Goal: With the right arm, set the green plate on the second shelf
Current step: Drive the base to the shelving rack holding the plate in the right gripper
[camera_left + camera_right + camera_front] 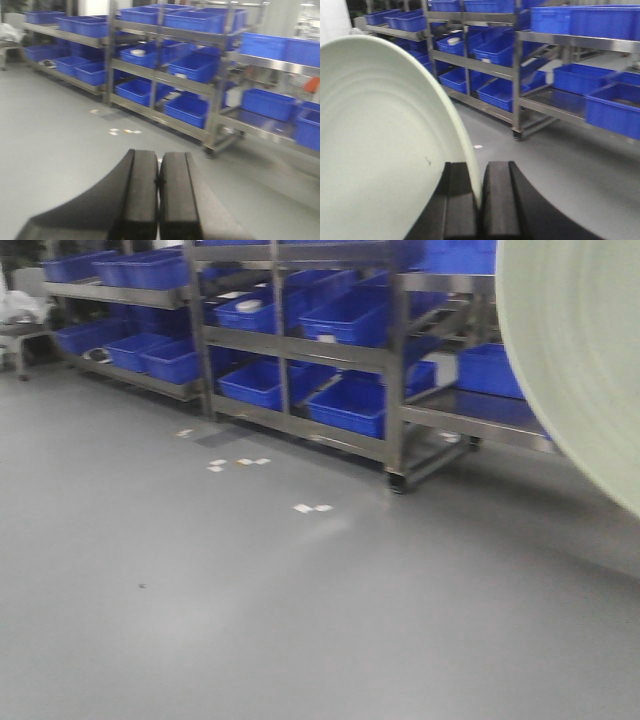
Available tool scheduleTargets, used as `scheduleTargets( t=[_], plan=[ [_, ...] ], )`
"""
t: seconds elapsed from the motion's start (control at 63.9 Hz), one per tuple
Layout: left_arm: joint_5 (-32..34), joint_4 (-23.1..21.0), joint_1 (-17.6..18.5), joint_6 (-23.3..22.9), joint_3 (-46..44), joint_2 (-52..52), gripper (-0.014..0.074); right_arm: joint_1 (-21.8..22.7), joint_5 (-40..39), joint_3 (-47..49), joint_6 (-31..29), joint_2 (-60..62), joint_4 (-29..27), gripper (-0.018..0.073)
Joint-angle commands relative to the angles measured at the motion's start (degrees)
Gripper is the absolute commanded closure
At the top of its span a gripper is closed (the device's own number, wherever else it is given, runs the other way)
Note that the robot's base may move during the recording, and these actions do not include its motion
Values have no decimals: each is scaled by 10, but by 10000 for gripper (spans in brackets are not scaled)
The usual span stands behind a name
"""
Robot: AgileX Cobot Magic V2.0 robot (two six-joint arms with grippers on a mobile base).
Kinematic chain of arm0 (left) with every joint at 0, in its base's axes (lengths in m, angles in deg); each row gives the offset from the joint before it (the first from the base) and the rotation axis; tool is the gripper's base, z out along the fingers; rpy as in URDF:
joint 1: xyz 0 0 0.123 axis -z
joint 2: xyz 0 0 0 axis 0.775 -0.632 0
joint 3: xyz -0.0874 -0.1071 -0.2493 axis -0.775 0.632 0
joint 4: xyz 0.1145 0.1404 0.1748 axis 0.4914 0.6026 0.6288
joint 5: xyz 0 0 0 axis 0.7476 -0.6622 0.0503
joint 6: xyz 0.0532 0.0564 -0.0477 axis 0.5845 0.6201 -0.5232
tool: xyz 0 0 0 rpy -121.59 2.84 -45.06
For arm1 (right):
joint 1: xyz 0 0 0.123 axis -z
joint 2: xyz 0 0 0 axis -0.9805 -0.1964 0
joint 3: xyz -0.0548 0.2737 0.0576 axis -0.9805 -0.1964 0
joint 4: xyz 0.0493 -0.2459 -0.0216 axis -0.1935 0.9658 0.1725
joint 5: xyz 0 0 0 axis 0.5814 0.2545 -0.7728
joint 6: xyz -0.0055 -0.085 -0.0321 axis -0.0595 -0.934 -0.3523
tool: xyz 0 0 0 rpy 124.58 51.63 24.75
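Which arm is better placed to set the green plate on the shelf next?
Right. The right end effector is shut on the rim of the green plate, with the shelving rack ahead of it. The left end effector is shut with nothing in it.

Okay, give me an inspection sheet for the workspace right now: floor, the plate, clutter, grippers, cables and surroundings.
Surface: smooth grey floor, faint glare.
Job's things: green plate held on edge by its rim, not yet on a shelf.
Clutter: white paper scraps on the floor near the racks.
Grippers: right gripper shut on the plate's rim; left gripper shut, empty.
Cables: nothing seen.
Surroundings: metal racks holding blue bins.
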Motion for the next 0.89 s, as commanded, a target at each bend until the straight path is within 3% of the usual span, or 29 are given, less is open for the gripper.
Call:
scheduleTargets(
  t=[0.0, 0.877],
  plan=[
    [51, -5, 4, -2, 23, 9, 466, 0, -63, 16, 4, -13, 6, 503],
    [51, -5, 4, -2, 23, 9, 466, 0, -63, 16, 4, -13, 6, 503]
  ],
)
